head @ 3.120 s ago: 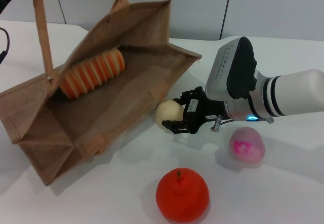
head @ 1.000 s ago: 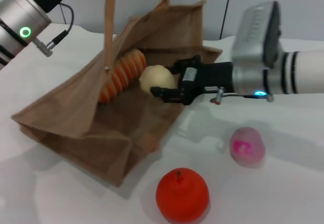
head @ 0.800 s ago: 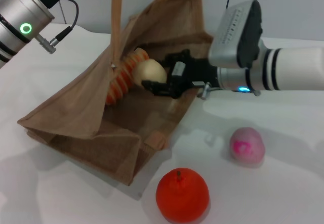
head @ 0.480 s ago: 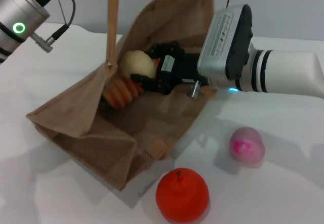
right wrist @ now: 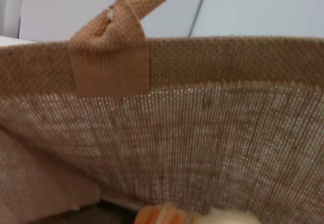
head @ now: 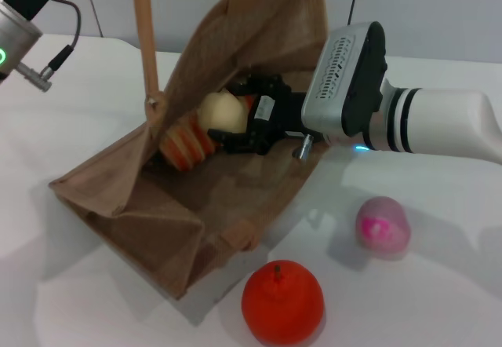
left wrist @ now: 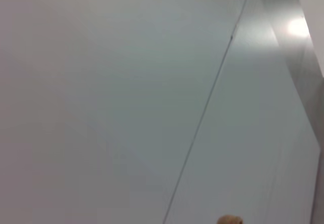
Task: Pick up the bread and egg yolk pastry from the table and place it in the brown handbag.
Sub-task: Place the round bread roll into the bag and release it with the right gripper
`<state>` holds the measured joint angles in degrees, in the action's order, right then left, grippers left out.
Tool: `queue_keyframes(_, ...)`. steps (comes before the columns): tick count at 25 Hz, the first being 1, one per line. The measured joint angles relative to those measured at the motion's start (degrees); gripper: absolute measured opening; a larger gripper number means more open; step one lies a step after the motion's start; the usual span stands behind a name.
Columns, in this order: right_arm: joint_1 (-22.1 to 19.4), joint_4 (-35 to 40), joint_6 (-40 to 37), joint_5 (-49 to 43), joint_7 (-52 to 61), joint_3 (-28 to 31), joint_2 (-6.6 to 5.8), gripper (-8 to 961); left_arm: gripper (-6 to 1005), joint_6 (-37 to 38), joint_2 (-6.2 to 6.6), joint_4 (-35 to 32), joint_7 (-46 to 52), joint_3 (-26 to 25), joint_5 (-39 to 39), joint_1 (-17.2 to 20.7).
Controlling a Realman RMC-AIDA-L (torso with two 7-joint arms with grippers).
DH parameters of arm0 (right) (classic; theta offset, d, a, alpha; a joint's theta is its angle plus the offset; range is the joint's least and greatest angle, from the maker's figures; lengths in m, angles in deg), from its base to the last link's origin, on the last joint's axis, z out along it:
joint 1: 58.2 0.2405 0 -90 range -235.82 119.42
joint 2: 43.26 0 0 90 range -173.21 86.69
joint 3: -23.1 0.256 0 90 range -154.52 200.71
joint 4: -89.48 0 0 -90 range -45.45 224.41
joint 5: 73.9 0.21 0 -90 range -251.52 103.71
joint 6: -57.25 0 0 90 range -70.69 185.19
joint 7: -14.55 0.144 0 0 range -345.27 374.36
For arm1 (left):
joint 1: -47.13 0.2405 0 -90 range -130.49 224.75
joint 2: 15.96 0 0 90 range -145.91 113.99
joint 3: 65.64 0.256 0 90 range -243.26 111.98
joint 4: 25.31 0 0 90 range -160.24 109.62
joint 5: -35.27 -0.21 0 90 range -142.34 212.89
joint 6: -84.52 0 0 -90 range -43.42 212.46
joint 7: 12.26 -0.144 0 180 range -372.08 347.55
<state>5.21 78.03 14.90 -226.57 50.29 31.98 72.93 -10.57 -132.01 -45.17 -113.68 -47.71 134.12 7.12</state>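
Inside the coarse jute brown handbag (head: 196, 198), smooth round egg yolk pastry (head: 219, 113) beside striped bread (head: 185, 144).

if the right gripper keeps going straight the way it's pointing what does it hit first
Most likely the bread: the right gripper, opening around the egg yolk pastry, points into the brown handbag toward it. Depth is unclear.

Brown handbag (head: 180, 206): 1, with 2 looped handles.
Striped bread (head: 184, 144): 1.
Pale cream egg yolk pastry (head: 220, 114): 1.
Pink ball with magenta mark (head: 382, 225): 1.
Red-orange fruit (head: 282, 301): 1.
White table (head: 423, 292): 1.
Robot arms in head view: 2.
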Motion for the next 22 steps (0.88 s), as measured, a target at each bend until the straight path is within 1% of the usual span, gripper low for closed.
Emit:
queue_keyframes(3,-0.7,-0.3,-1.1,0.1,-0.2,0.4,-0.10,661,171,0.5,0.05,0.0,-0.2,0.0,0.4,1.0)
queue_keyframes(6,-1.4,-0.4,-4.1,-0.1,-0.3,0.6,-0.40,711,172,1.4,0.05,0.0,-0.5,-0.1,1.3,2.0)
queue_keyframes(9,-2.7,0.2,-7.9,-0.1,-0.3,0.6,-0.72,870,173,2.7,0.17,0.0,-0.9,-0.6,1.9,3.2)
queue_keyframes(11,-4.0,1.5,-11.8,0.2,-0.2,0.7,-1.06,867,174,3.7,0.18,0.0,-1.2,-1.0,1.9,3.7)
queue_keyframes(14,-6.6,5.8,-19.6,0.4,0.2,2.0,-1.47,862,175,6.1,0.19,0.1,-1.5,-1.5,1.9,4.2)
queue_keyframes(18,-11.2,13.9,-31.2,0.4,0.9,7.4,-1.53,863,176,9.8,0.06,0.4,-2.3,-1.3,1.6,4.2)
queue_keyframes(22,-14.1,20.3,-39.5,2.4,2.2,11.2,-1.62,863,178,12.3,-0.06,0.5,-2.6,-0.9,1.2,4.0)
